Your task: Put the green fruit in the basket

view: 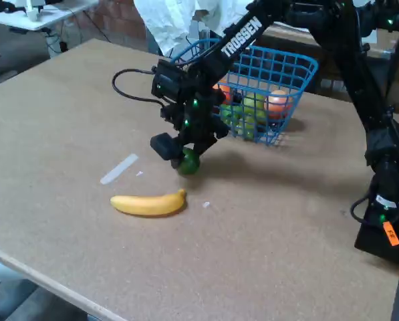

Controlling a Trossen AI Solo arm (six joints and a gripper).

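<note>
Sitting low at the middle of the surface, the green fruit, roundish, with no clear long axis or pointing end at this size. Pinched between the fingers of the hand, reaching down from the far right. Just near of it, apart, a yellow banana lying left to right, stem end toward the right. Left, a pale flat strip. Far right, well apart, the basket, blue wire, holding other fruit. Between fruit and basket, only the arm.
</note>
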